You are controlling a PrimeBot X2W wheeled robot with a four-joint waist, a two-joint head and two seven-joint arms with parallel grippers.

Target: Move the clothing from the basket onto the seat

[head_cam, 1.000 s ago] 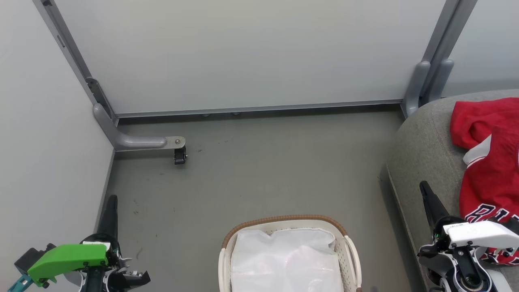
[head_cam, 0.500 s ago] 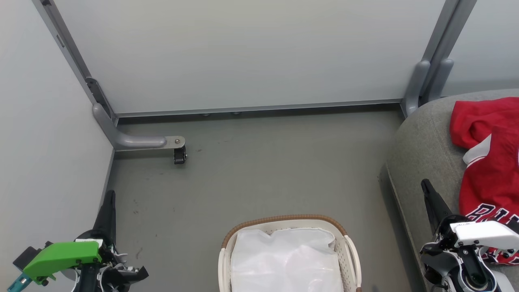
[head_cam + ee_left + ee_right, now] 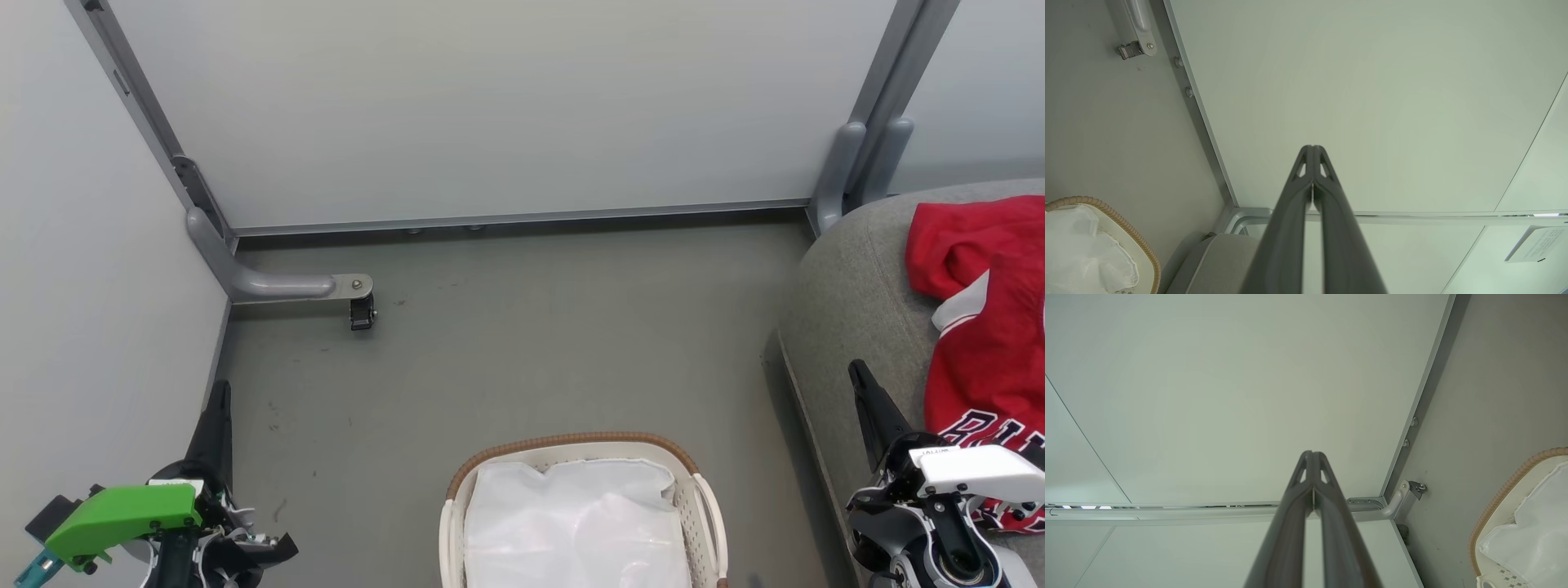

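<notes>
The red clothing point(image 3: 992, 318) lies on the grey seat point(image 3: 849, 302) at the right of the head view, a jersey with white trim and dark lettering among it. The white basket point(image 3: 706, 510) with its brown woven rim stands on the floor at bottom centre, holding a white liner sheet point(image 3: 575, 523). The basket's rim point(image 3: 1114, 220) also shows in the left wrist view, and its rim point(image 3: 1502, 498) in the right wrist view. My left gripper point(image 3: 219, 392) is shut and empty at lower left. My right gripper point(image 3: 856, 371) is shut and empty beside the seat's edge.
Pale partition panels point(image 3: 506, 106) wall the far side and left. A grey panel foot with a black caster point(image 3: 362, 310) juts onto the floor at the left. Another grey post point(image 3: 849, 171) stands by the seat's far corner.
My left gripper has moved slightly higher in the head view. The clothing, basket and seat have not moved.
</notes>
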